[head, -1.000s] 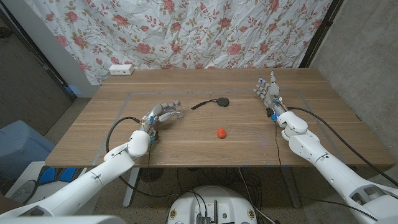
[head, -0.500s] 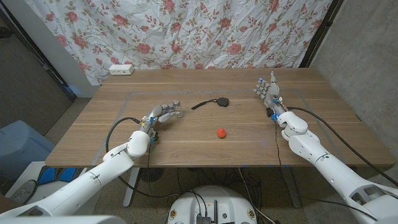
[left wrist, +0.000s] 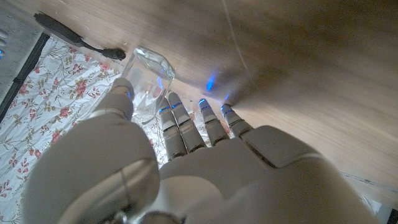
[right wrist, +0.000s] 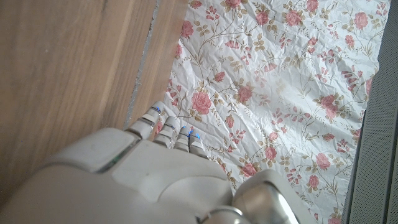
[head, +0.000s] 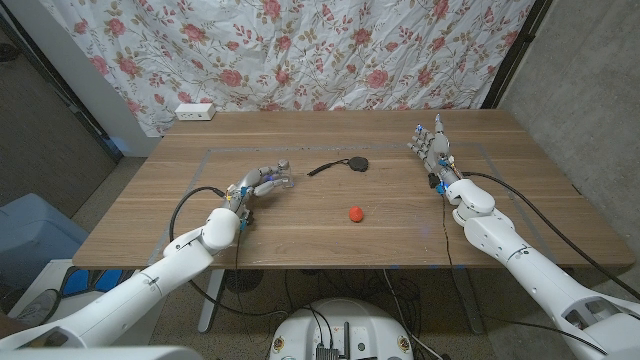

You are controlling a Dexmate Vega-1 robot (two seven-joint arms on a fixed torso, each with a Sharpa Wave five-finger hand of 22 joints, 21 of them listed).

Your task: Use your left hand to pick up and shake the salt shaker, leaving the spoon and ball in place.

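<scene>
- Across the last second the head view shows almost no change: the left hand stays at the clear glass salt shaker, which has not lifted off the wooden surface.
- In the left wrist view the thumb and fingers flank the shaker's glass body; whether they press it firmly cannot be told, so the grasp reads as forming rather than complete.
- The black spoon and small red ball lie undisturbed, well apart from the shaker.
- The right hand stands idle with fingers apart, holding nothing.
- Judged from this, lifting and shaking are not yet done.
</scene>
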